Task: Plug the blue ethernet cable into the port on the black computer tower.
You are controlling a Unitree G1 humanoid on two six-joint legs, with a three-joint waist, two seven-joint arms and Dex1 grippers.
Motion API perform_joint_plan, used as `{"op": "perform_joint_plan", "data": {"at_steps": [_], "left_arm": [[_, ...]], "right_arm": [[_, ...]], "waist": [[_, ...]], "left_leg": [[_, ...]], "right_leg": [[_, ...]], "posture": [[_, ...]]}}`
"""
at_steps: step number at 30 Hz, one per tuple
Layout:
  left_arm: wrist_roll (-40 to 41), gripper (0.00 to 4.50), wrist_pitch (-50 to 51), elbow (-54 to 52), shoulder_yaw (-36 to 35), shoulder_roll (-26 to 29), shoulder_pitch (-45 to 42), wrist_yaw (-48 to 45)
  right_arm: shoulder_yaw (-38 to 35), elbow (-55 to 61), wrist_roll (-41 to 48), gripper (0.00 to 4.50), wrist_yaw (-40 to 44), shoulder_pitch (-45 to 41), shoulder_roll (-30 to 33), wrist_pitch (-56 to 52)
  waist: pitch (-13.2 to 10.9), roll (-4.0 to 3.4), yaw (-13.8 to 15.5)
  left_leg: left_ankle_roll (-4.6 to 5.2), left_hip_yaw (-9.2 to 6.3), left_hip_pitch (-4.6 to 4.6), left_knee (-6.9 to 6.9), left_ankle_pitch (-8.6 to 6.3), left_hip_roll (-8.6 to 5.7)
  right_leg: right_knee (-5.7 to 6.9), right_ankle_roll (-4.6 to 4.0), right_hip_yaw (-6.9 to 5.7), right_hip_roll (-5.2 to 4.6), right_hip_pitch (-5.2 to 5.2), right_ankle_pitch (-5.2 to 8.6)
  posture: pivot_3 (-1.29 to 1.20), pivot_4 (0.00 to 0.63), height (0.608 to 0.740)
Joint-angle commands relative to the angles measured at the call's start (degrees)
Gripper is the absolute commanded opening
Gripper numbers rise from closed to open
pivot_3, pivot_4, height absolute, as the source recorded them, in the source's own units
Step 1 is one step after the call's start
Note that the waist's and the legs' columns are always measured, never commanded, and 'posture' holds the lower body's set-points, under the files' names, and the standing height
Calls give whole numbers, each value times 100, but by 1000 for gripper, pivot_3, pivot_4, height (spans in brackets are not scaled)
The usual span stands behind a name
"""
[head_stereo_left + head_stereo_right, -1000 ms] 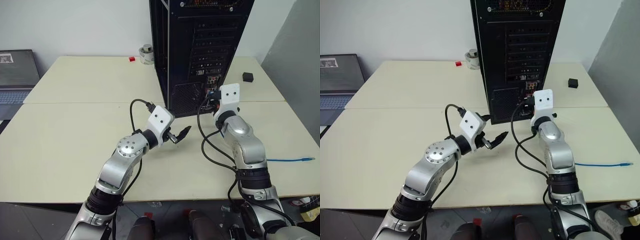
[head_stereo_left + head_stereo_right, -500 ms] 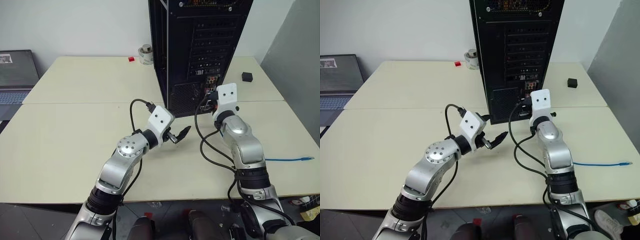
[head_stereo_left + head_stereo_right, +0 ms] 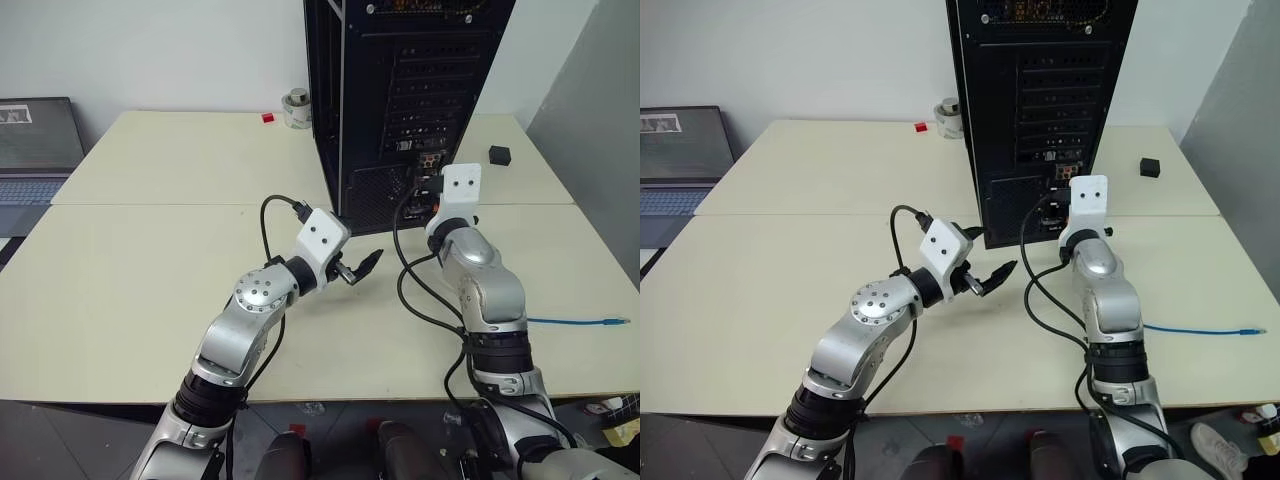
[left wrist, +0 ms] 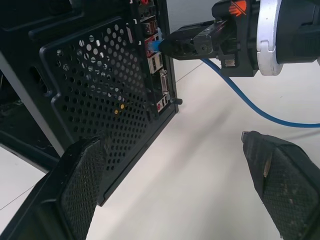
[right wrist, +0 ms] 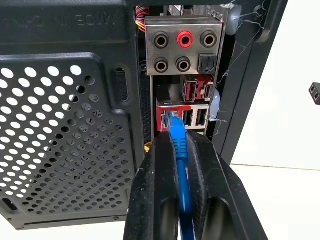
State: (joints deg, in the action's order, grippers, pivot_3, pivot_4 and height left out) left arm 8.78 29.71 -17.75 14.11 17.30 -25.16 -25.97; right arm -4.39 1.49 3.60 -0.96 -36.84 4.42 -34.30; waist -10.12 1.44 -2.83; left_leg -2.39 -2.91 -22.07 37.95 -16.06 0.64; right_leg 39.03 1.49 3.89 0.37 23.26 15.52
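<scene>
Fingers of the right gripper (image 5: 181,150) pinch the bright-blue ethernet cable (image 5: 179,145); left gripper (image 4: 175,185) gapes.

Two cream tables (image 3: 150,290) pushed together, seam running across under the black computer tower (image 3: 400,100), which stands upright at the far middle. Behind tower's left side: a small white roll (image 3: 294,108) w/ a tiny red block (image 3: 265,118) beside it. Right of tower, near far edge: small black cube (image 3: 498,154). Well right of tower and nearer the front, the blue ethernet cable (image 3: 570,322) lies flat on the top, its end toward the table's right edge.
</scene>
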Motion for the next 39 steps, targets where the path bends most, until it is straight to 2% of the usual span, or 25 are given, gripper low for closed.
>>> {"op": "perform_joint_plan", "data": {"at_steps": [1, 12, 19, 21, 22, 25, 32, 34, 36, 37, 39], "left_arm": [[-5, 4448, -77, -115, -100, -20, -107, -39], [93, 4448, 134, -257, -133, -54, -171, -72], [75, 4448, 129, -257, -178, -25, -113, -130], [73, 4481, 97, -235, -205, 15, -106, -164], [54, 4481, 58, -201, -214, 61, -119, -197], [64, 4481, -23, -39, -332, 154, -214, -269], [124, 4481, -141, 157, -519, 388, -335, -542], [50, 4481, -215, 244, -523, 544, -358, -671], [1, 4481, -279, 304, -553, 682, -369, -783], [25, 4481, -248, 330, -587, 728, -385, -819], [84, 4481, -272, 372, -657, 834, -415, -928]], "right_arm": [[-98, 75, 45, 0, -161, -203, -100, -22], [-89, -323, 62, 0, -211, -561, -257, 127], [22, -423, 54, 0, 124, -486, -65, 356], [44, -392, 61, 694, 258, -419, 24, 390], [69, -367, 62, 732, 345, -390, 75, 393], [143, -251, 58, 1315, 569, -290, 234, 388], [178, 489, 242, 2960, 1213, 114, 751, 24], [147, 862, 447, 3381, 1560, 287, 972, -66], [135, 1257, 721, 3605, 2056, 512, 1269, -81], [114, 1430, 848, 3945, 2289, 637, 1428, -85], [-26, 1699, 1058, 4353, 2628, 887, 1773, -104]], "waist": [[0, 0, -1], [-1, -1, -59], [-1, -1, -70], [-1, -1, -73], [-1, -1, -72], [-2, -3, -55], [-2, -3, -11], [-2, -2, -3], [-3, -3, -2], [-4, -4, 2], [-4, -4, -5]], "left_leg": [[0, 0, 0, 0, 0, 0], [0, 4, 5, 0, 0, 4], [0, 9, 9, 0, 0, 5], [0, 10, 9, 0, 0, 5], [0, 10, 9, 0, 0, 6], [0, 5, 7, -3, 0, 6], [0, 4, -8, -4, 0, -3], [0, 3, -8, -3, 0, -3], [0, -3, -9, -4, 0, -1], [0, -3, -8, -5, 0, 1], [1, -5, -8, -4, 0, 0]], "right_leg": [[0, 0, 0, 0, 0, 0], [4, 0, 3, 3, 0, 0], [4, 1, 9, 7, 0, 0], [4, 1, 9, 8, 0, 0], [4, 1, 9, 8, 0, 0], [3, 1, 6, 9, 1, 0], [-6, 1, 3, -3, 6, 0], [-6, 1, 1, -3, 6, 0], [-6, 1, -1, -1, 6, 0], [-6, 2, -2, 0, 6, 0], [-6, 2, -8, 1, 5, 1]], "posture": [[0, 150, 740], [0, 150, 740], [0, 150, 740], [0, 150, 740], [0, 150, 740], [0, 150, 740], [0, 150, 740], [0, 150, 740], [0, 150, 740], [0, 150, 740], [0, 150, 740]]}}
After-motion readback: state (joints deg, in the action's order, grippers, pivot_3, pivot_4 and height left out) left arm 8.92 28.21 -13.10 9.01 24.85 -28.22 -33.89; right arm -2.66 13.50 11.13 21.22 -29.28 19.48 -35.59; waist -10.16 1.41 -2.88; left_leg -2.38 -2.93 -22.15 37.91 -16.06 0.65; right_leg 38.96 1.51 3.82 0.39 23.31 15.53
